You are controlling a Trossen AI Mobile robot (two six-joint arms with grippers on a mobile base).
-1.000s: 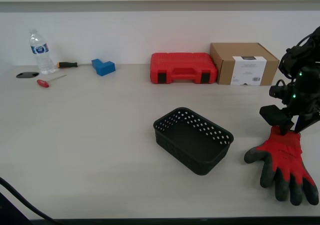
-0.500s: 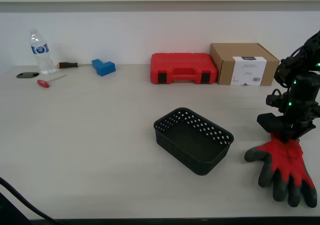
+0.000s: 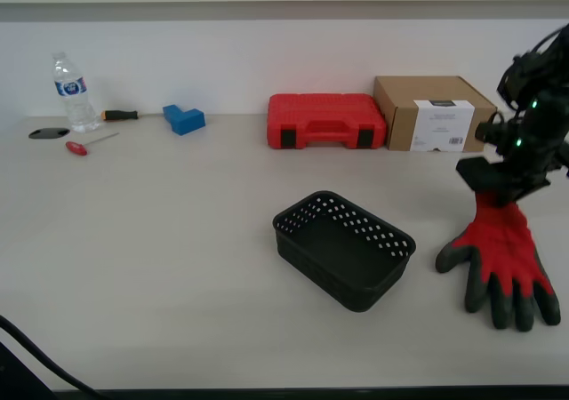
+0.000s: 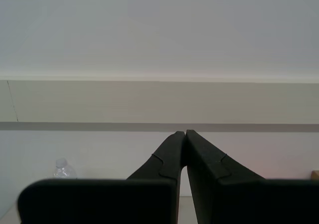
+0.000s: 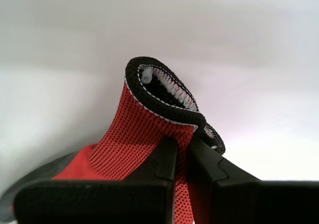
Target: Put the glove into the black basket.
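Glove (image 3: 503,251) cuff pinched by my first end effector (image 5: 180,143), fingers on table (image 3: 178,231).

- The exterior view is bright and evenly lit — soft, diffuse light from above, no hard glare on the desk (image 3: 160,267).
- Shadows are faint and short: a soft dark patch sits just under the black basket (image 3: 343,249) and a thin one under the glove (image 3: 500,260).
- The exterior view is sharp across the desk; the water bottle (image 3: 68,92) far back reads slightly soft.
- The first wrist view is crisp on the glove's red knit, while the background washes out to a pale blur.
- The second wrist view is flat and dim-grey — my second claw (image 4: 185,134) shows as a near-black silhouette without surface detail.
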